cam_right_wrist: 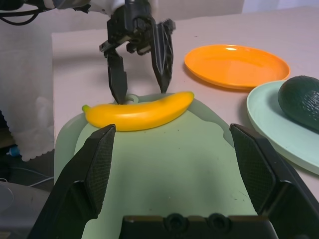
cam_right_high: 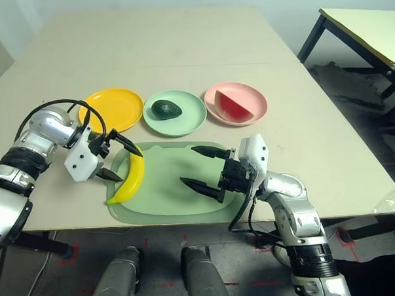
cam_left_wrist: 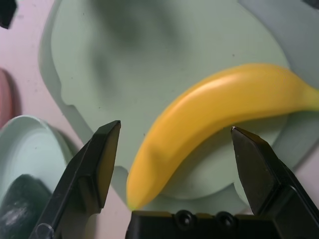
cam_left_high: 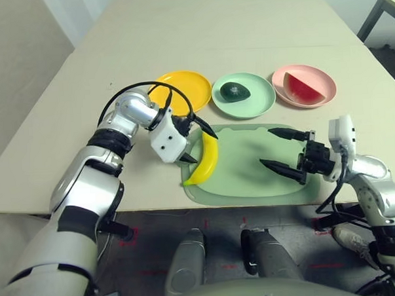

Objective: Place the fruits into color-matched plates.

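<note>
Two fruits already sit on matching plates in the upper middle of the head view: the dark green egg-shaped avocado (cam_left_high: 235,91) on the mint green plastic plate (cam_left_high: 260,103), the red watermelon wedge (cam_left_high: 304,87) on the pink plate (cam_left_high: 326,82). One curved yellow toy banana (cam_left_high: 206,158) is left, lying along the left edge of the pale green cutting mat (cam_left_high: 251,168), its long axis running from upper right to lower left. The left gripper (cam_left_high: 196,143), jaws wide and empty, straddles the banana's upper half crosswise and is nearer. The right gripper (cam_left_high: 281,148) hangs wide apart, empty, over the mat's right side. The yellow-orange plate (cam_left_high: 189,86) lies bare just above.
</note>
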`<action>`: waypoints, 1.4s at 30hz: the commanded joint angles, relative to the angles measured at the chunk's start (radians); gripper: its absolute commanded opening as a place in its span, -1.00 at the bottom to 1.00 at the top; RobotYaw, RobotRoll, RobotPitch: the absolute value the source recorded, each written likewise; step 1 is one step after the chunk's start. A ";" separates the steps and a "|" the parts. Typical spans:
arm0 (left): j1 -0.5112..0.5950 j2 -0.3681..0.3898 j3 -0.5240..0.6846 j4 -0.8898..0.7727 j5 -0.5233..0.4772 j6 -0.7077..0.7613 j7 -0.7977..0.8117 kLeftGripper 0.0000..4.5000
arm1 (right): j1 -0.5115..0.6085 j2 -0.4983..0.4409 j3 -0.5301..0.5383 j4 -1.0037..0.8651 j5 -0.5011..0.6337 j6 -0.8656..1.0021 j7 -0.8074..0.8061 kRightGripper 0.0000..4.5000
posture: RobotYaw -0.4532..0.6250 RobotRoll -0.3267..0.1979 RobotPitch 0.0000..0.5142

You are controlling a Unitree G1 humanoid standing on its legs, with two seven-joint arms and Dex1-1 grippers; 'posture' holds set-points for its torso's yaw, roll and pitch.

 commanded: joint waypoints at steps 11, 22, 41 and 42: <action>-0.138 -0.100 -0.270 0.122 0.081 0.007 -0.011 0.83 | 0.011 0.006 0.026 -0.012 0.009 0.001 -0.015 1.00 | -0.20 0.25 -0.51; -0.163 -0.082 -0.322 0.155 0.067 0.037 -0.011 -0.25 | 0.020 -0.005 0.031 -0.008 0.008 0.003 -0.015 1.00 | -0.20 0.25 -0.53; -0.336 0.057 -0.047 0.300 0.382 0.246 0.375 -0.25 | -0.024 0.081 0.047 0.048 -0.102 -0.038 -0.227 1.00 | -0.11 0.25 -0.51; -0.341 0.056 -0.050 0.306 0.417 0.270 0.445 -0.25 | -0.020 0.085 0.047 0.044 -0.108 -0.034 -0.243 1.00 | -0.11 0.25 -0.51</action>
